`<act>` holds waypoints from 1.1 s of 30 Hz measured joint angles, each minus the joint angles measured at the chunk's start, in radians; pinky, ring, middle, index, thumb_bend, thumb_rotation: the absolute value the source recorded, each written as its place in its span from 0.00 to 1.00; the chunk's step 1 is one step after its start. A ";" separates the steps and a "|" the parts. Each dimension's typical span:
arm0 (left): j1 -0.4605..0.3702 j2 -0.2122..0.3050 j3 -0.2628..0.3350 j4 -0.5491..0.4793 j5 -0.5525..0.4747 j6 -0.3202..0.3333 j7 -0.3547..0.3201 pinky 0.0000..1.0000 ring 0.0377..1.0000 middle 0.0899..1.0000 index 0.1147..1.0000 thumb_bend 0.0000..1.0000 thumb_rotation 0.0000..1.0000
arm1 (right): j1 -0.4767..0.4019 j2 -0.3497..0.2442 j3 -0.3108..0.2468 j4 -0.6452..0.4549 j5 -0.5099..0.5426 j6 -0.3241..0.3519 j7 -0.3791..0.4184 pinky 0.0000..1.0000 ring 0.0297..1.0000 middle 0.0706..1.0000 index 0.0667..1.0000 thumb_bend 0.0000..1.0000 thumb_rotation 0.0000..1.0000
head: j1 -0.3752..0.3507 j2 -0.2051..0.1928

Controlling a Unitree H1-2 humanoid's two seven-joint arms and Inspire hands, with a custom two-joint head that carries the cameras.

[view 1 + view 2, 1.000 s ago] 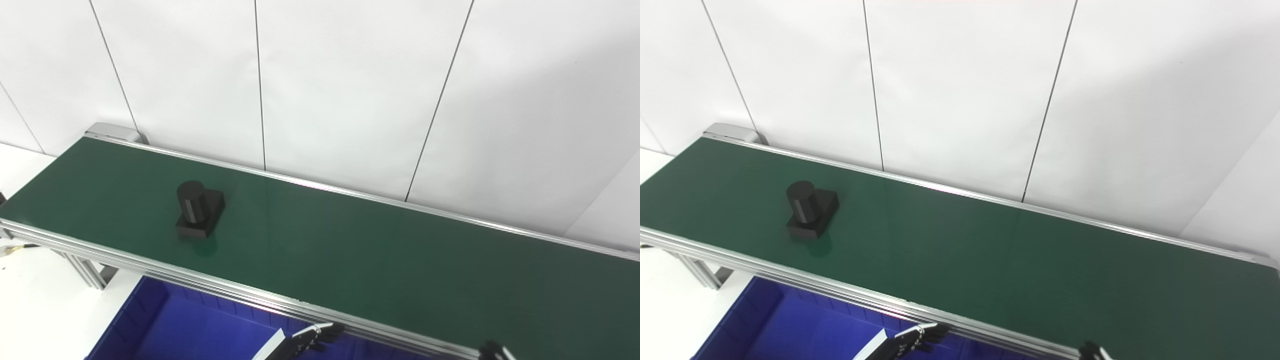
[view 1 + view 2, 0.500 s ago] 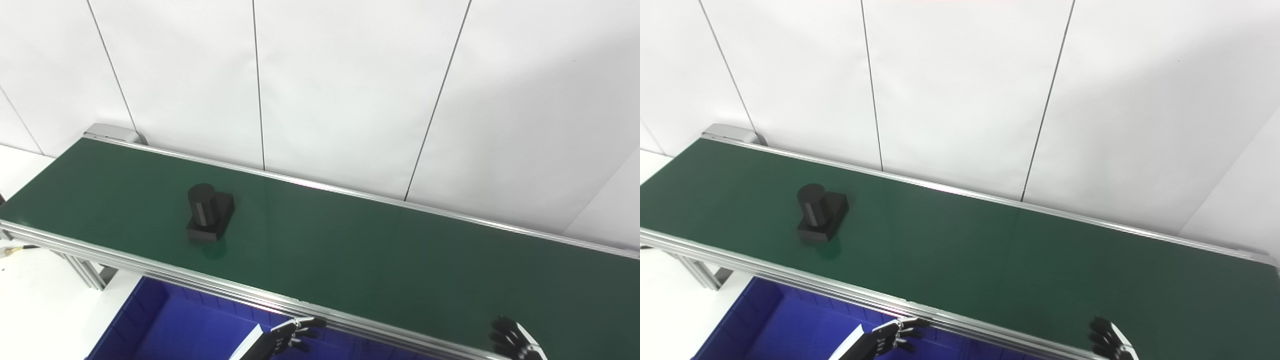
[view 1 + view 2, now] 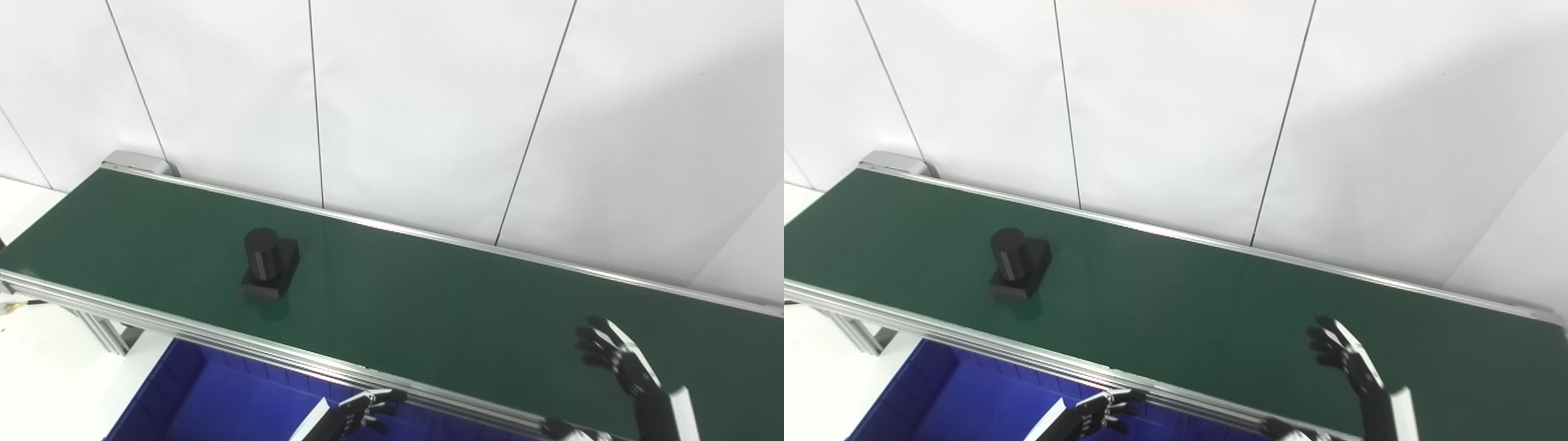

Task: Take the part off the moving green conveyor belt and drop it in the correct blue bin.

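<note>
Right hand (image 3: 625, 367): raised over the near right stretch of the belt (image 3: 429, 306), fingers (image 3: 591, 343) spread and slightly curled, holding nothing. Well apart from the part.

Left hand (image 3: 364, 410): low at the bottom edge, below the belt's near rail (image 3: 184, 327), over the bin (image 3: 202, 398). Fingers loosely curled, apart, nothing in them. Only partly in view.

Part (image 3: 269, 269): black, one piece as far as can be seen; a short upright cylinder on a flat rectangular base. Stands on the left half of the belt, nearer the front rail than the back, upright, touching nothing else. Looks rigid, matte, probably plastic and fairly light; not fragile by appearance. The matte finish should offer fair grip. Best hold, by judgement: fingers and thumb round the cylinder from above or from the side, above the base; the base edges are low and sit flush on the belt, leaving little to catch. Since the belt moves, the closing must be timed to the part's travel.

Bin: blue, open-topped, below and in front of the belt at lower left; interior partly visible, contents not seen.

Wall (image 3: 429, 110): white panels behind the belt.
</note>
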 measured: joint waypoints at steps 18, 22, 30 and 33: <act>-0.032 -0.008 -0.009 0.033 0.000 0.000 -0.020 0.69 0.77 0.81 0.76 0.92 0.01 | -0.240 0.059 0.012 0.041 -0.081 0.202 0.125 0.70 0.76 0.78 0.85 0.86 0.44 | 0.005 0.006; -0.040 -0.009 -0.019 0.036 0.001 0.000 -0.011 0.69 0.77 0.81 0.76 0.91 0.03 | -0.275 0.061 0.017 0.056 -0.100 0.218 0.141 0.68 0.75 0.77 0.85 0.87 0.46 | 0.000 0.009; -0.051 -0.009 -0.029 0.046 0.003 0.000 0.004 0.65 0.76 0.82 0.77 0.89 0.03 | -0.326 0.065 0.042 0.068 -0.178 0.293 0.167 0.68 0.76 0.79 0.85 0.88 0.50 | -0.015 0.017; -0.053 -0.010 -0.031 0.047 0.003 0.000 0.004 0.67 0.77 0.82 0.77 0.89 0.03 | -0.364 0.067 0.065 0.068 -0.215 0.346 0.197 0.69 0.75 0.79 0.85 0.87 0.50 | -0.018 0.018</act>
